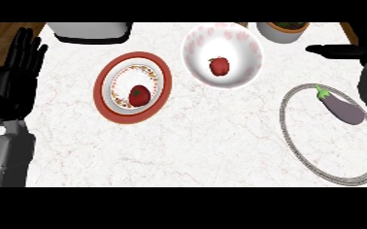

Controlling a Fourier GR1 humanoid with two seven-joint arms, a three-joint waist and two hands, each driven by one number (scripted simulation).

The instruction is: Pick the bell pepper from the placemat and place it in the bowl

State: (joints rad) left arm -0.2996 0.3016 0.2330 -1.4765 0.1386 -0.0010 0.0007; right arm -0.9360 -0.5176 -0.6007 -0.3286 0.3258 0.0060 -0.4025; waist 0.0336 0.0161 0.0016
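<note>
A red bell pepper (219, 66) with a green stem lies in a round white bowl with pink blotches (237, 36) at the back middle of the counter. To its left stands a round placemat with a wide red rim and a white speckled inside; a second red vegetable (139, 95) with a green stem sits on it. My left hand (18, 75) rests open at the left edge, fingers up, well away from the placemat. My right hand (338, 50) shows only partly at the right edge, fingers straight, holding nothing, to the right of the bowl.
A purple eggplant (341, 106) lies on a grey-rimmed plate (290, 136) at the right. A grey appliance (93, 31) stands at the back left and a pot with soil (284, 30) at the back right. The marble counter runs bare along the front.
</note>
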